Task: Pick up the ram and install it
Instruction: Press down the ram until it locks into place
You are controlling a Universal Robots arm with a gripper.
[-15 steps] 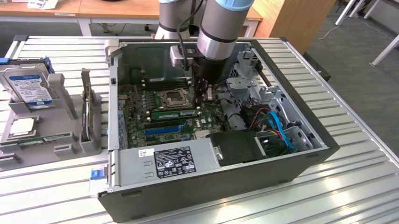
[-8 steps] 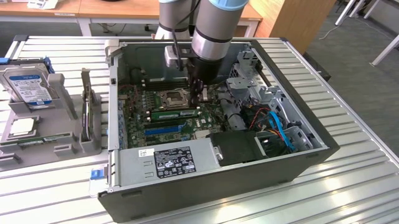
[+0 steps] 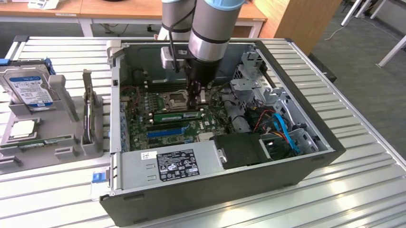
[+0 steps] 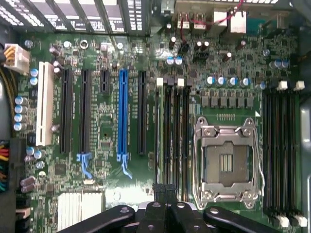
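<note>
The ram (image 3: 178, 115), a green stick, sits edge-up in a slot of the motherboard (image 3: 142, 102), near the middle of the exterior frame, just below the CPU socket (image 3: 174, 99). The hand (image 3: 197, 99) hangs beside the socket with its fingers closed and nothing between them, close to the stick but apart from it. Around them stands the open computer case (image 3: 304, 164) on the slatted desk (image 3: 355, 190). At the frame's left, a grey holder (image 3: 47, 147) carries a hard drive (image 3: 28, 88).

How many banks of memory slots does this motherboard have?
2: one bank between the blue slot and the CPU socket, nearest the gripper; the other bank on the socket's far side.
</note>
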